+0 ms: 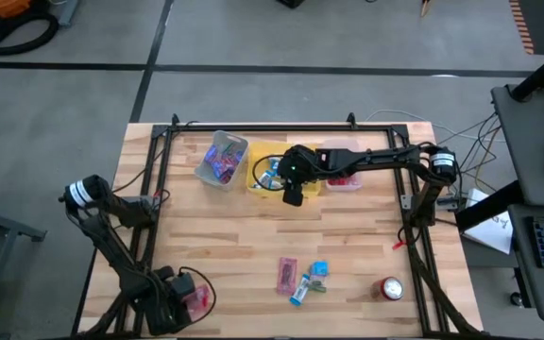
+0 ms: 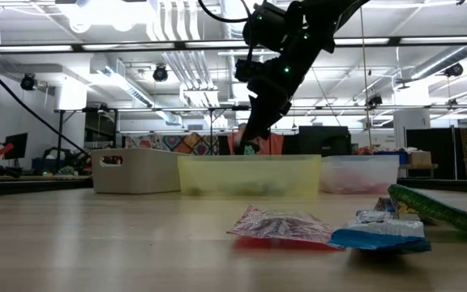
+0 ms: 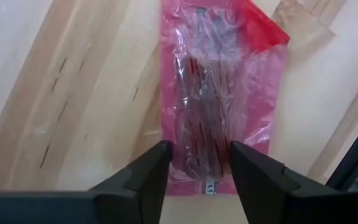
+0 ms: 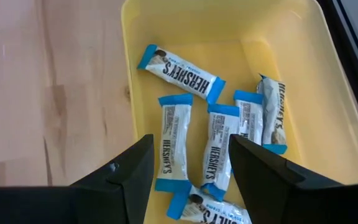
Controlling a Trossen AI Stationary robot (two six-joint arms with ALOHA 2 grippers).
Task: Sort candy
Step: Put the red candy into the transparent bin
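Observation:
My left gripper [image 3: 199, 162] is open at the table's near left corner [image 1: 195, 300], pointing down at a red-pink wrapped candy [image 3: 219, 93] that lies flat on the wood; its fingers straddle one end of the wrapper. My right gripper [image 4: 190, 155] is open and empty, hovering over the yellow bin [image 4: 278, 25] at the far side [image 1: 293, 194]. Several blue-and-white candies [image 4: 176, 146] lie in that bin. A red-pink candy [image 1: 288, 274] and blue ones [image 1: 312, 280] lie loose near the table's near middle. My left gripper stands open over one end of the red-pink wrapper [image 3: 197, 177], coming from above. The wrapper lies flat on the table. Whether the fingertips [image 3: 157, 165] touch it, I cannot tell.
Three bins stand in a row at the far side: a grey one with blue-purple candies [image 1: 221, 159], the yellow one [image 1: 258, 162], a clear one with red candies [image 1: 345, 178]. A red and silver can [image 1: 391, 288] stands near the right near corner. Black rails [image 1: 159, 179] frame the table.

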